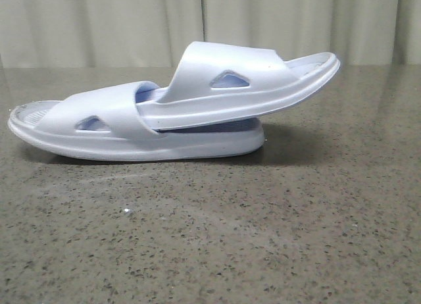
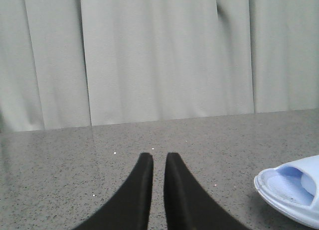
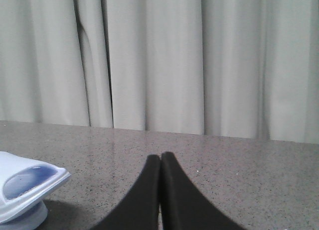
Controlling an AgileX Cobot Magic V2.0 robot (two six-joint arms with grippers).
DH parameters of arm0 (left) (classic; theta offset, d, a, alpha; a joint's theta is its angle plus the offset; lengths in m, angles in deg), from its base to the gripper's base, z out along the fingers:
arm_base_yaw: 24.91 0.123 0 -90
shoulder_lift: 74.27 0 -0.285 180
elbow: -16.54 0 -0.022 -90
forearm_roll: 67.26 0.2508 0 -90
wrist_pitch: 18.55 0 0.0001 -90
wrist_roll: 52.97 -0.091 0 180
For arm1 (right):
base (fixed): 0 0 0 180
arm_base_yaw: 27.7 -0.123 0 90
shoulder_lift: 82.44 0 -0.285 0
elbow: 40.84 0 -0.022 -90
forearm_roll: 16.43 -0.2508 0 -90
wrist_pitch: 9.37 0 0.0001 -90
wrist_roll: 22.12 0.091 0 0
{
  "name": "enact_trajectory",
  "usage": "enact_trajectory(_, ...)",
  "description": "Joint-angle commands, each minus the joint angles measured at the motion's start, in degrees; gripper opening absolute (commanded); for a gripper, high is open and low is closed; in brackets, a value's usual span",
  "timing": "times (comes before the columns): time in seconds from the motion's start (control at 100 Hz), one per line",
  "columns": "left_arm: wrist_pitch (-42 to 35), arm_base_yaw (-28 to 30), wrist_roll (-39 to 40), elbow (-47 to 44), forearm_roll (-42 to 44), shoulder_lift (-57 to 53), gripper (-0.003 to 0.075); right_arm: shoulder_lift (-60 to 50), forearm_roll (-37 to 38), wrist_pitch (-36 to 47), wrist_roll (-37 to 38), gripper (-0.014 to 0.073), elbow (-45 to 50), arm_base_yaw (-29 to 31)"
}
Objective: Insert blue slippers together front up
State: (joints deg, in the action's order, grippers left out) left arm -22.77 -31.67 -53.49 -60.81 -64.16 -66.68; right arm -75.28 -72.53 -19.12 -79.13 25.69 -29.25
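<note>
On my left wrist feed the left end effector (image 2: 159,163) sits at the bottom centre of the frame, its two black fingers (image 2: 142,190) nearly together with a thin gap between the tips, holding nothing. On the right wrist feed the right end effector (image 3: 161,160) also sits bottom centre, fingers (image 3: 177,195) pressed tip to tip and empty. Both hang over the speckled grey tabletop (image 1: 210,245), with pale curtains (image 1: 99,21) across the top of each frame.

The blue slippers (image 1: 177,110) fill the middle of the front view. The lower slipper (image 1: 99,129) lies flat on the tabletop at centre left. The upper slipper (image 1: 243,80) is pushed under the lower one's strap and tilts up toward the upper right, its raised end off the tabletop.
</note>
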Motion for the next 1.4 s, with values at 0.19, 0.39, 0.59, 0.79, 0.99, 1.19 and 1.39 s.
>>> enact_trajectory(0.19, -4.6, -0.3, 0.5, -0.5, 0.0, -1.8, 0.0016, -0.8, -0.2, 2.8, -0.8, -0.0107, -1.5, 0.2)
enact_trajectory(0.39, -4.6, -0.3, 0.5, -0.5, 0.0, -1.8, 0.0016, -0.8, -0.2, 2.8, -0.8, -0.0107, -1.5, 0.2)
enact_trajectory(0.59, -4.6, -0.3, 0.5, -0.5, 0.0, -1.8, 0.0016, -0.8, -0.2, 2.8, -0.8, -0.0107, -1.5, 0.2)
enact_trajectory(0.79, -4.6, -0.3, 0.5, -0.5, 0.0, -1.8, 0.0016, -0.8, -0.2, 2.8, -0.8, -0.0107, -1.5, 0.2)
enact_trajectory(0.99, -4.6, -0.3, 0.5, -0.5, 0.0, -1.8, 0.0016, -0.8, 0.3, 2.7, -0.8, -0.0107, -1.3, 0.2)
enact_trajectory(1.19, -4.6, -0.3, 0.5, -0.5, 0.0, -1.8, 0.0016, -0.8, 31.8, 0.8, 31.8, -0.0107, -0.7, 0.2)
enact_trajectory(1.39, -4.6, -0.3, 0.5, -0.5, 0.0, -1.8, 0.0016, -0.8, 57.5, 3.3, 61.6, -0.0107, 3.4, 0.2)
